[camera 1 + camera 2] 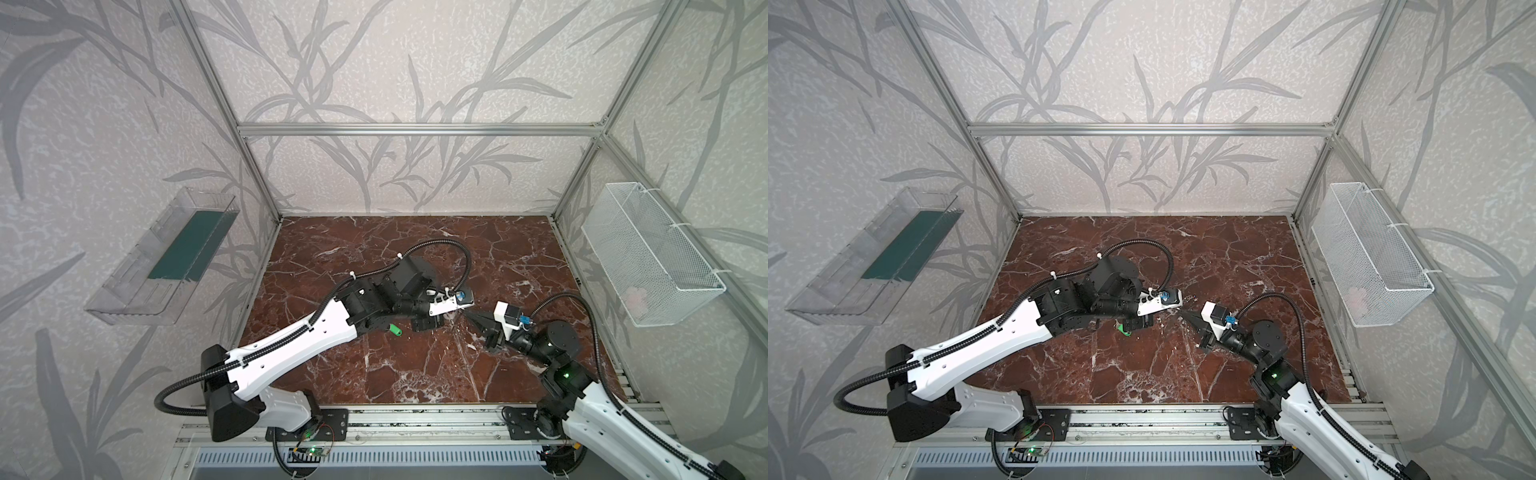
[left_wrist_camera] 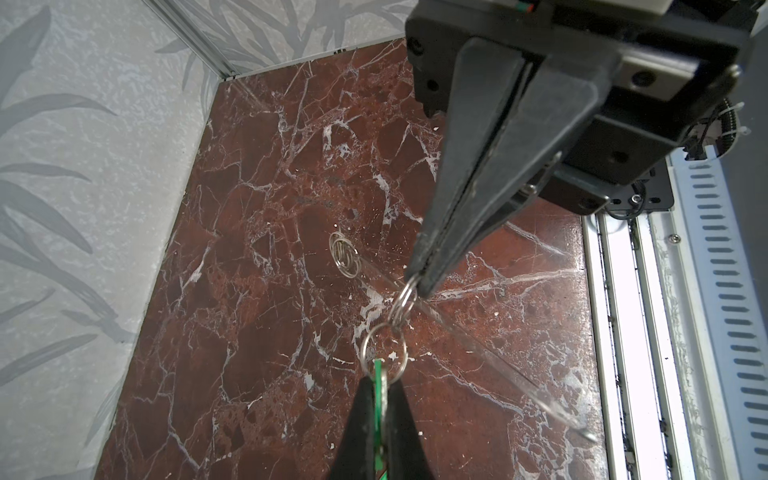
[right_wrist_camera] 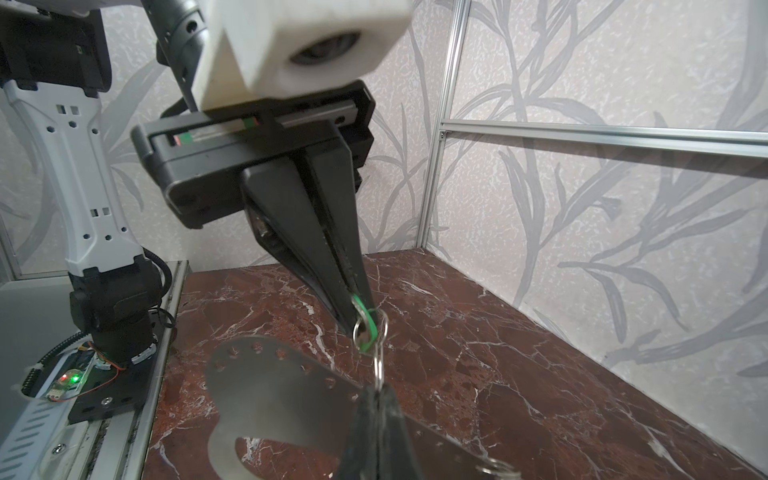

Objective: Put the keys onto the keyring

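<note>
Two green keys were in play. One key (image 3: 370, 332) hung pinched in the closed left gripper (image 3: 351, 328) above the marble table (image 3: 498, 353). Its wire loop (image 2: 384, 349) was linked, as far as I could tell, to a small split ring (image 2: 405, 299) clamped by the right gripper (image 2: 417, 286). The other key (image 1: 395, 329) lay on the table near the left arm. Light, stiff plastic with slick wire looked best gripped flat across the tag. The keyring (image 3: 270, 386), a thin rigid plate, hung upright from the right gripper.
</note>
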You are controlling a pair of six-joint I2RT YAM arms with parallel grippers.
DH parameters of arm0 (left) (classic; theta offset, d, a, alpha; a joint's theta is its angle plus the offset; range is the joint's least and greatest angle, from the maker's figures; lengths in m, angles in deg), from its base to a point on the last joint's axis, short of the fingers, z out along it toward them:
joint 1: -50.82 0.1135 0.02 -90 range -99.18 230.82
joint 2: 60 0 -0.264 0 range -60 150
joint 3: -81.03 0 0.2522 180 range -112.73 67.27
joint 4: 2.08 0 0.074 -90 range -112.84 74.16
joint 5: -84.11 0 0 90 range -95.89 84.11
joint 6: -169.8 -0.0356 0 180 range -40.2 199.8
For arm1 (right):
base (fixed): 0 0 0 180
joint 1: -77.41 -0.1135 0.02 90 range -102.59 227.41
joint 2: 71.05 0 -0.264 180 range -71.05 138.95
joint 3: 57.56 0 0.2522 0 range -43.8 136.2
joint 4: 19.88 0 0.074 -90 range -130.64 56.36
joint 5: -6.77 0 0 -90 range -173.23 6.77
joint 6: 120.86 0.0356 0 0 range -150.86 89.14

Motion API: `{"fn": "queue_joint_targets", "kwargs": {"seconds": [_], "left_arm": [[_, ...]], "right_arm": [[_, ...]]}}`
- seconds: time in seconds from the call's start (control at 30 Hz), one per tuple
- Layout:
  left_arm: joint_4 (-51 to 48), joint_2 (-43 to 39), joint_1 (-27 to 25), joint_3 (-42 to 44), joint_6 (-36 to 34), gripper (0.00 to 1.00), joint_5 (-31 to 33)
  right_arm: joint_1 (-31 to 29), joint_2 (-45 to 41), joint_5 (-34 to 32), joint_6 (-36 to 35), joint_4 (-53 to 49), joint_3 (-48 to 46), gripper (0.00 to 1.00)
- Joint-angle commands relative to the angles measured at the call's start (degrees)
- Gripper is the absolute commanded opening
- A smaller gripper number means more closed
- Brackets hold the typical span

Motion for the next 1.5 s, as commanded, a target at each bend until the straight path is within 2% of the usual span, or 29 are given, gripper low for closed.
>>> {"fn": "queue_joint_targets", "kwargs": {"seconds": [0.0, 0.3, 0.6, 1.0, 1.17, 1.4, 1.43, 1.47], "left_arm": [[-6.8, 1.2, 0.3, -3.3, -2.6, 0.0, 2.3], [-10.0, 3.8, 0.3, -6.6, -3.0, 0.0, 1.9], [-11.1, 6.8, -0.3, -10.1, -2.5, 0.0, -0.5], [-11.6, 8.4, -0.9, -11.8, -3.2, 0.0, -1.2], [-11.8, 9.3, -0.9, -12.1, -3.2, 0.0, -1.9], [-9.2, 9.5, -0.9, -11.4, -0.6, 0.0, -5.1], [-8.1, 8.8, -0.6, -10.6, 0.0, 0.04, -5.4], [-6.4, 7.8, -0.4, -9.3, 0.8, 0.14, -5.5]], "right_arm": [[0.1, -1.1, -2.5, -3.7, -4.8, 2.9, 0.0], [0.2, -1.5, -1.8, -7.1, -9.3, 4.3, 0.0], [-0.2, -3.1, 0.7, -8.9, -5.2, 2.9, 0.0], [-0.4, -3.1, 0.9, -10.2, -5.7, 3.2, 0.0], [-0.5, -3.2, 0.4, -9.9, -2.3, 2.1, 0.0], [-0.6, -0.6, 1.7, -5.2, 7.7, -0.4, 0.0], [-0.6, -0.3, 1.7, -4.6, 8.7, -0.6, 0.0], [-0.5, -0.2, 1.8, -4.0, 9.9, -0.9, 0.0]]}}
